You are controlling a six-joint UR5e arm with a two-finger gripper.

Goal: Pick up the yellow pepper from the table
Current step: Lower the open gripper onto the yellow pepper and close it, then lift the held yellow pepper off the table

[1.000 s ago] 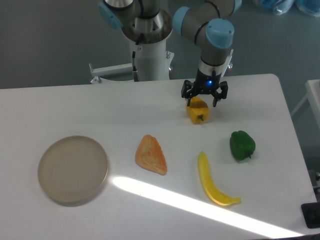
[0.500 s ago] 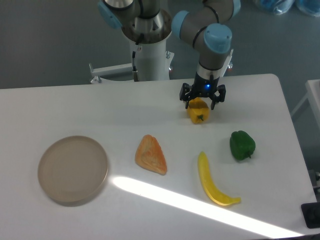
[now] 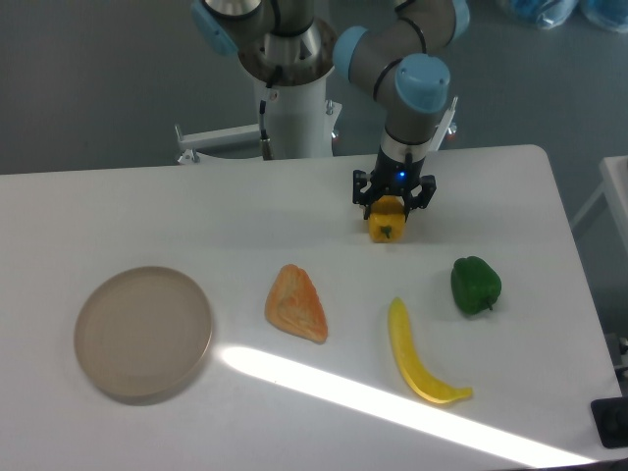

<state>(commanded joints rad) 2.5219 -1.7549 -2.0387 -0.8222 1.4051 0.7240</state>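
Note:
The yellow pepper (image 3: pixel 387 224) is small, blocky and orange-yellow. It sits on the white table (image 3: pixel 196 211) at the back right of centre. My gripper (image 3: pixel 392 199) points straight down over it. The two dark fingers have closed in against the pepper's upper sides, one on each side. The pepper's top is hidden between them, and its lower part still rests on the table.
A green bell pepper (image 3: pixel 475 285) lies to the front right. A long curved yellow piece (image 3: pixel 417 358) and an orange wedge (image 3: pixel 295 303) lie nearer the front. A round tan plate (image 3: pixel 143 332) sits at the front left. The table's right edge is near the green pepper.
The gripper has come down a little and shifted slightly left over the yellow pepper. Its fingers have narrowed from a wide spread to the pepper's sides. The pepper has barely moved.

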